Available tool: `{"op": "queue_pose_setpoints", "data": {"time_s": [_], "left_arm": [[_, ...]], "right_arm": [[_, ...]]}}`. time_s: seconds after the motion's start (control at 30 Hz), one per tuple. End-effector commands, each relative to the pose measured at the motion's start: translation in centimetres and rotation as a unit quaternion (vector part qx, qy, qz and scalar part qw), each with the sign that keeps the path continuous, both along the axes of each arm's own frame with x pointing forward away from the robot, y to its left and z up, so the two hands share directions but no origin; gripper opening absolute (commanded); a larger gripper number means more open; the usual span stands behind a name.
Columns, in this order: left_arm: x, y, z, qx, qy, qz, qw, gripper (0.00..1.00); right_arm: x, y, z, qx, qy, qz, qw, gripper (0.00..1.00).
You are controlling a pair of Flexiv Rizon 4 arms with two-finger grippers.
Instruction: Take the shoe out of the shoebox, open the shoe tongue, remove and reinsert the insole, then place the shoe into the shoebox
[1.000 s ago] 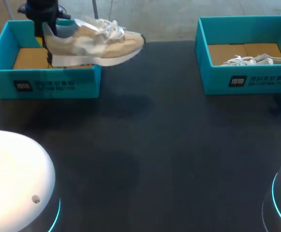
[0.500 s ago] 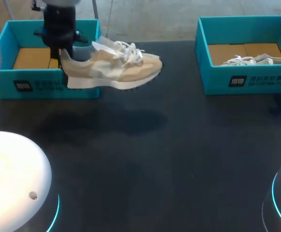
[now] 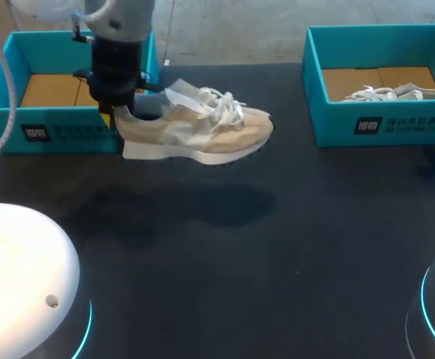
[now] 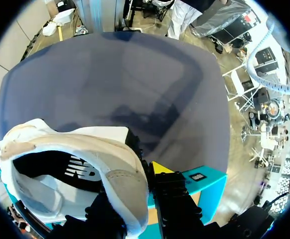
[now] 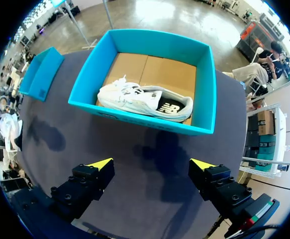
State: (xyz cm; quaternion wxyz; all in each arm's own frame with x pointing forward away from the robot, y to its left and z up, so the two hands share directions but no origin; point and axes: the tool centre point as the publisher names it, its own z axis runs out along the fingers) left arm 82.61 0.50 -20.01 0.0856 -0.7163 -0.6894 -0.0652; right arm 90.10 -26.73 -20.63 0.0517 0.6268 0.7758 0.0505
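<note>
A beige sneaker (image 3: 202,129) with white laces hangs in the air over the table, just right of the left teal shoebox (image 3: 53,133). My left gripper (image 3: 116,112) is shut on the sneaker's heel. In the left wrist view the heel collar (image 4: 120,174) sits between the fingers, and one yellow fingertip (image 4: 160,167) shows beside it. The shoe's opening and dark insole (image 4: 60,167) face the camera. My right gripper (image 5: 150,165) stands open above the table, in front of the right teal shoebox (image 5: 140,117). It holds nothing.
The right shoebox (image 3: 382,127) holds a white sneaker (image 3: 386,93) lying on brown cardboard; the same white sneaker (image 5: 145,99) shows in the right wrist view. The left box (image 5: 40,74) stands at the table's far side. Dark tabletop (image 3: 225,247) spreads between the boxes.
My left arm has carried the sneaker out of the left box, to the right and toward the table's middle. The right arm has not moved.
</note>
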Motion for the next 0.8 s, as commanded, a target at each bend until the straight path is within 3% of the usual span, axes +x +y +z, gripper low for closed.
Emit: {"op": "queue_pose_setpoints", "data": {"time_s": [0.03, 0.33, 0.8], "left_arm": [[-1.2, -1.1, -0.8, 0.002, -0.021, -0.004, 1.0, 0.0], [-2.7, -2.5, -2.7, -0.005, -0.022, -0.001, 1.0, 0.0], [-2.2, -2.8, -7.4, -0.01, -0.022, 0.021, 0.999, 0.0]], "right_arm": [[0.0, 0.0, 0.0, 0.001, 0.0, 0.0, 1.0, 1.0], [0.0, 0.0, 0.0, 0.001, 0.0, 0.0, 1.0, 1.0], [0.0, 0.0, 0.0, 0.001, 0.0, 0.0, 1.0, 1.0]]}}
